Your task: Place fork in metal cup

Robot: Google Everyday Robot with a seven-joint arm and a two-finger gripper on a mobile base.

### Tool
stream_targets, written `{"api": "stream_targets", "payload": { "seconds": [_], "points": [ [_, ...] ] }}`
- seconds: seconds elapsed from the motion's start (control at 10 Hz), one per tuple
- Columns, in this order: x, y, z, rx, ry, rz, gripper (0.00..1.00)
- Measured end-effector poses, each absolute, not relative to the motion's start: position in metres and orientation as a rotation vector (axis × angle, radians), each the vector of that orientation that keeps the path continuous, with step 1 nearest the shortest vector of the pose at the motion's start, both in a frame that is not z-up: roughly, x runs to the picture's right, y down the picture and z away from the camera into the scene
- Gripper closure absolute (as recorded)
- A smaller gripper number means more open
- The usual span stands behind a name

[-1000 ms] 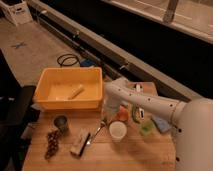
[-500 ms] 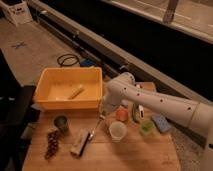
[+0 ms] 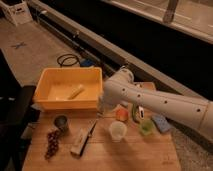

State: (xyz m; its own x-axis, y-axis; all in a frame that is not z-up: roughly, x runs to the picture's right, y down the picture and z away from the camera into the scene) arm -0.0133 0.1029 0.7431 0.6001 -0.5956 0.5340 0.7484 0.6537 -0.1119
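In the camera view, the wooden worktop (image 3: 142,155) carries a yellow bin (image 3: 65,102) at its far left corner. The white arm (image 3: 155,102) reaches in from the right and bends down, so the gripper (image 3: 101,111) hangs just beside the bin's front right corner, over the middle of the worktop. Its fingers are drawn together, and the fork's end is held between them. The fork (image 3: 92,131) hangs from the gripper above the worktop, a little nearer the front edge than the gripper, running slantwise toward that edge. A white-handled utensil (image 3: 80,142) lies just beside it on the side of the left edge. The metal cup (image 3: 61,122) stands upright near the left edge, in front of the bin and apart from the fork. A translucent cup (image 3: 117,131) and a red-orange fruit (image 3: 121,115) stand on the fork's other side. The step in hand looks like the lift after the pick, since the fork is already grasped. The next move calls for carrying the fork to the metal cup.
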Motion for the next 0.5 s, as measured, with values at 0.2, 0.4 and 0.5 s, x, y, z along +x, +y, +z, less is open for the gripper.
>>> {"api": "stream_targets", "payload": {
  "seconds": [0.2,0.4,0.5],
  "points": [
    [-0.01,0.094,0.735,-0.323,-0.466,-0.807,1.0],
    [-0.011,0.079,0.726,-0.308,-0.451,-0.824,1.0],
    [-0.01,0.072,0.722,-0.298,-0.454,-0.821,1.0]
  ]
}}
